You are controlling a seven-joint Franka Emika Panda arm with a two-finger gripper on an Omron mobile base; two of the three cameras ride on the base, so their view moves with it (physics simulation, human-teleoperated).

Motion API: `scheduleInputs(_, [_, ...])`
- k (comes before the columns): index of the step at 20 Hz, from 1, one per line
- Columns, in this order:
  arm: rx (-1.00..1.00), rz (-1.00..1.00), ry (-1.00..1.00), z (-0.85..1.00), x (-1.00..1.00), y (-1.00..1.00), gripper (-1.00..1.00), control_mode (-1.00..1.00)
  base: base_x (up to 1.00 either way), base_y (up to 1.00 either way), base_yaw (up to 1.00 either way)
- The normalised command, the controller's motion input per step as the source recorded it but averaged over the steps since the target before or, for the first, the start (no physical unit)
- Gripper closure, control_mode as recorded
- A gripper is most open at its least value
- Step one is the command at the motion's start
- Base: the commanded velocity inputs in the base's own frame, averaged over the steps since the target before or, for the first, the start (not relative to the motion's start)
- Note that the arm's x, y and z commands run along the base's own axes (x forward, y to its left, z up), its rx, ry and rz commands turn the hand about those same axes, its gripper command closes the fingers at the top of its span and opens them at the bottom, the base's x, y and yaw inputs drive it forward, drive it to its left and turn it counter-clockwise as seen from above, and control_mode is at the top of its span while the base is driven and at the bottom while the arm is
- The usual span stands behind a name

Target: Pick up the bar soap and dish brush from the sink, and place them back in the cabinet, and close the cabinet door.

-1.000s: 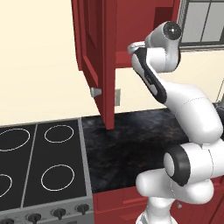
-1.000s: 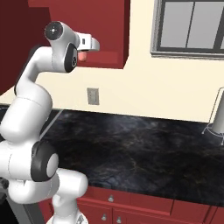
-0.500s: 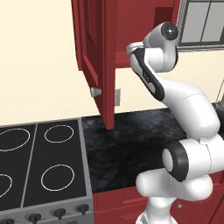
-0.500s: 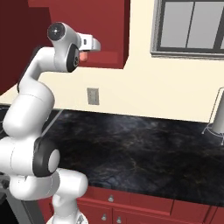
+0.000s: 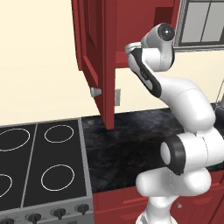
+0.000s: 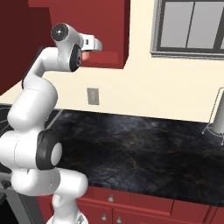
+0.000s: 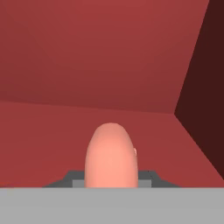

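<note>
A black marbled stone counter [image 5: 131, 144] runs across the middle of the left base view, its dark surface veined with faint brown lines. A black cooktop [image 5: 39, 170] with four white ring burners sits at the lower left of that frame, touching the counter's left edge. In the right base view the same counter [image 6: 144, 148] fills the centre, with a grey paper towel roll on a wire holder [image 6: 217, 127] standing on it at the right edge. In the hand view, a red cabinet shelf [image 7: 43, 131] stretches across the lower half
</note>
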Motion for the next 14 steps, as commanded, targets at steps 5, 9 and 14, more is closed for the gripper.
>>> scheduleInputs(5, [0.0,0.0,0.0,-0.03,0.2,0.02,1.0,-1.0,0.0,0.0,0.0])
scheduleInputs(9, [0.0,0.0,0.01,-0.09,0.16,0.05,1.0,-1.0,0.0,0.0,0.0])
scheduleInputs(14, [0.0,0.0,0.02,-0.17,0.12,0.07,1.0,-1.0,0.0,0.0,0.0])
